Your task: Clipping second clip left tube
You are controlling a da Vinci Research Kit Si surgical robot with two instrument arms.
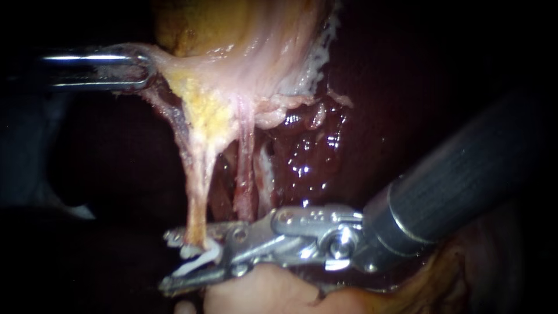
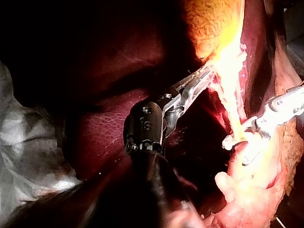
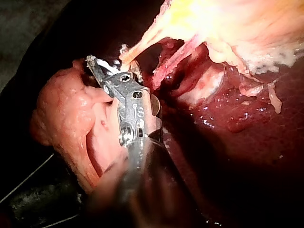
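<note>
The left tube (image 1: 196, 192) hangs taut from the yellowish gallbladder (image 1: 244, 35) down into my right instrument (image 1: 195, 259). Its jaws stand apart around the tube's lower end and carry a white clip (image 1: 196, 261) between them. The right tube (image 1: 245, 174) runs beside it, outside the jaws. In the right wrist view the clip (image 3: 105, 63) sits at the tips of that instrument (image 3: 102, 66), at the base of the left tube (image 3: 142, 45). My left instrument (image 1: 142, 67) is shut on the gallbladder's edge and holds it stretched; the left wrist view shows this grip (image 2: 204, 76).
Dark red liver (image 1: 360, 87) lies behind and to the right, with a wet glistening bed (image 1: 302, 157) beside the tubes. A pale pink lump of tissue (image 1: 261, 291) lies directly under the right instrument's jaws. White gauze (image 2: 23, 142) lies beside the left instrument's shaft.
</note>
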